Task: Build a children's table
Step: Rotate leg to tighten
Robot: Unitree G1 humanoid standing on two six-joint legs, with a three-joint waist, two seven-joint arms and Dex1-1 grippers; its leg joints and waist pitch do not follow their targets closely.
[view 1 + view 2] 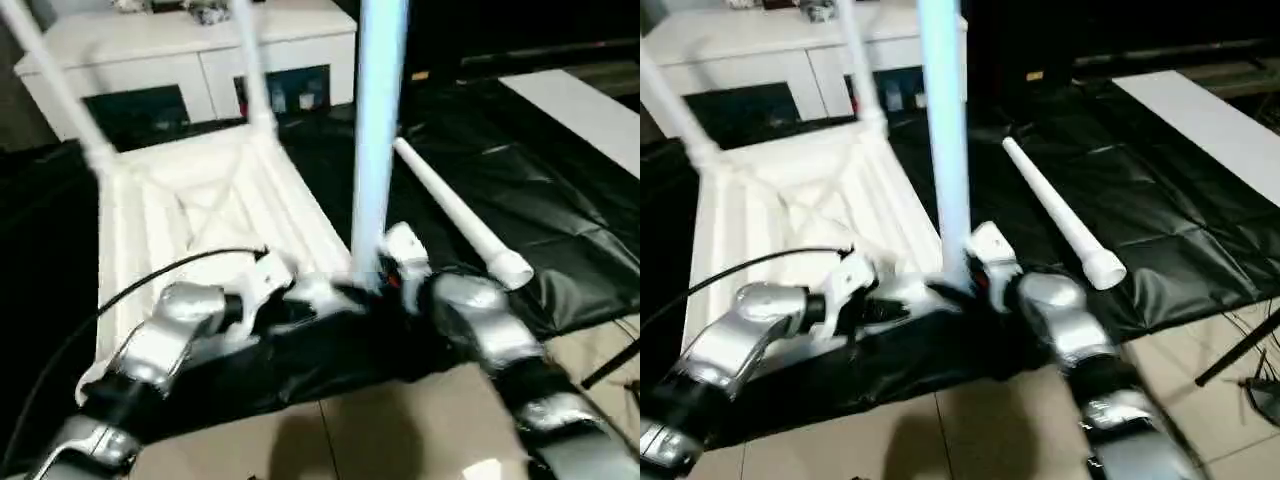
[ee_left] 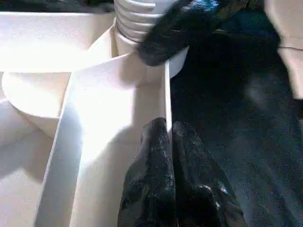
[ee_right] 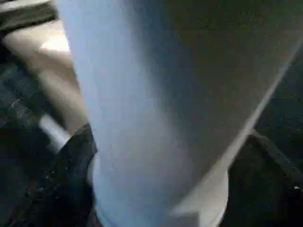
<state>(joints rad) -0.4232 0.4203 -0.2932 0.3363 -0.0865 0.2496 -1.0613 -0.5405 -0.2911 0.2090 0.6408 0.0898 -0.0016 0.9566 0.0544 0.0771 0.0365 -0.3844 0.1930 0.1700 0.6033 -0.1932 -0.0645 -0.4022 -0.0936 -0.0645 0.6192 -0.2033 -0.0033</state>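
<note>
The white tabletop [image 1: 190, 220] lies upside down on the black-covered work table. Two legs [image 1: 250, 60] [image 1: 55, 85] stand in its far corner sockets. A third leg [image 1: 378, 130] stands upright in the near right socket. My right gripper [image 1: 385, 278] is at this leg's base, open, with one finger [image 3: 71, 175] on each side of the tube. My left gripper [image 2: 170, 142] is shut on the tabletop's thin rim, one finger on each side of it, beside that socket. The fourth leg [image 1: 460, 215] lies loose on the black cover to the right.
A white cabinet [image 1: 190, 45] with dark glass doors stands behind the work table. A white board [image 1: 590, 110] lies at the far right on the black cover [image 1: 560, 200]. The table's front edge meets a tiled floor [image 1: 380, 430]. A black stand leg [image 1: 1240, 360] is at the lower right.
</note>
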